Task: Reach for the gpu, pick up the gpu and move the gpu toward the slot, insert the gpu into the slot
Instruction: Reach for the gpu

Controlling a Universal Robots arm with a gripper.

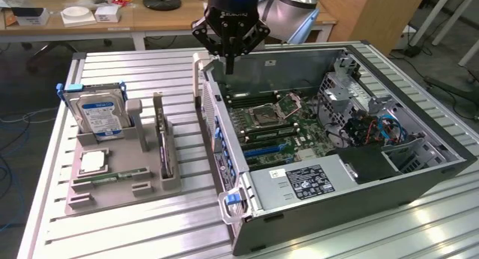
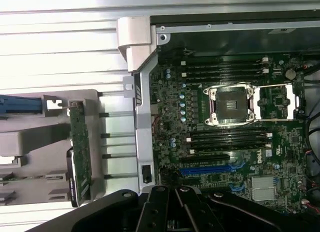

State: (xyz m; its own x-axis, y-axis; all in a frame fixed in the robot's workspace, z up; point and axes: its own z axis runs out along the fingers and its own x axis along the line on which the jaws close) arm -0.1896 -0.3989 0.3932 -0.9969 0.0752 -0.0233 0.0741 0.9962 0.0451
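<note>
hovering closed gripper [image 1: 229, 67], apparently empty

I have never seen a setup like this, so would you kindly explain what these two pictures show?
This is a robot arm working over an open computer case that lies on a ribbed metal table. One picture comes from a camera standing off to the side. The other comes from a camera on the arm's wrist, looking down. The arm's jaws are shut, hold nothing, and hang above a corner of the case. Beside the case, a grey holder carries a hard drive, a memory stick and the gpu, which stands on its edge. The blue slot on the motherboard is empty.
</note>
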